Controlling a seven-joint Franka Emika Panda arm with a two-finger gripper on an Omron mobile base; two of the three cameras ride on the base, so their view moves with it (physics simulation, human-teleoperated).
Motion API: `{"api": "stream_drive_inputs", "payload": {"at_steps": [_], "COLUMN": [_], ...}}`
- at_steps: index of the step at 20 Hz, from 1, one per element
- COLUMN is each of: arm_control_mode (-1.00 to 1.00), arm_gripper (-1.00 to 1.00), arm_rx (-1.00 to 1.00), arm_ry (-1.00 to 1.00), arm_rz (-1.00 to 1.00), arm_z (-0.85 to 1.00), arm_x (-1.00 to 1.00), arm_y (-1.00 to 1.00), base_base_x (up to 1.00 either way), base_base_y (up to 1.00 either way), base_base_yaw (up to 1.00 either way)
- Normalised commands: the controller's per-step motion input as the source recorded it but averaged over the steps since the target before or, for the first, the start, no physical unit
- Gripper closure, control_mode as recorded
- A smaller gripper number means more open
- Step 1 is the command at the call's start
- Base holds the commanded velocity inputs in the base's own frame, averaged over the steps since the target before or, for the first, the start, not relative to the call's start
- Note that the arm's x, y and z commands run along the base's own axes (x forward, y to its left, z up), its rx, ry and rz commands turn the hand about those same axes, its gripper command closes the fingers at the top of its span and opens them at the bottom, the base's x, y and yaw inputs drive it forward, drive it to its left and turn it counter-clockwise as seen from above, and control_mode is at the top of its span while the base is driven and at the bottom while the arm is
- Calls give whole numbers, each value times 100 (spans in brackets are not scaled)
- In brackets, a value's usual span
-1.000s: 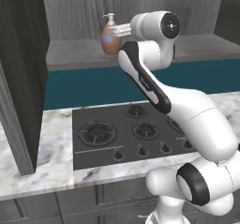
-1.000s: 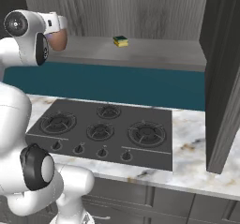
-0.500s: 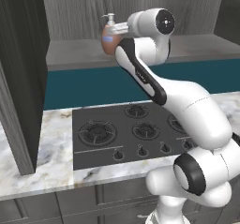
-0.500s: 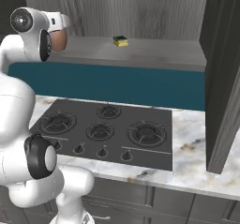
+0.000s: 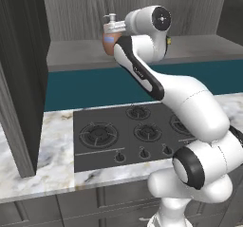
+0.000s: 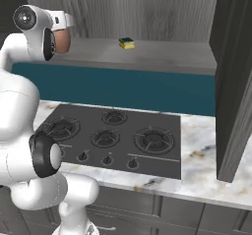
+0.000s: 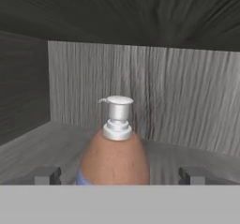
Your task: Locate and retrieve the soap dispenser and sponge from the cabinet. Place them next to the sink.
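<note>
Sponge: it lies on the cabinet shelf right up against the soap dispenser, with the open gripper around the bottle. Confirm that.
Not quite. The sponge lies well apart from the soap dispenser, farther along the cabinet shelf, as the right base view shows. The open gripper does flank the bottle.

a rendered kitchen is shown; a black stovetop (image 5: 135, 133) is set into a marble bench (image 6: 206, 162); a teal backsplash (image 6: 147, 89) is seen behind, grey base cabinets (image 5: 71, 207) below, a dark wood-grain wall cabinet (image 5: 19, 74) above.
</note>
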Motion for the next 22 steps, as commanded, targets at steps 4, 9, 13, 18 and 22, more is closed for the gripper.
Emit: {"api": "stream_drive_inputs", "payload": {"at_steps": [4,9,13,18,22], "arm_control_mode": [-100,-100,-100,-100,-100], "arm_gripper": [-100,-100,-100,-100,-100], "arm_rx": [0,0,0,0,0], "arm_ry": [0,0,1,2,3], "arm_rz": [0,0,0,0,0], "arm_z": [0,0,0,0,0], "arm_x": [25,32,34,34,34], "arm_y": [8,8,9,9,9], "base_base_x": [0,0,0,0,0], "base_base_y": [0,0,0,0,0], "base_base_yaw": [0,0,0,0,0]}}
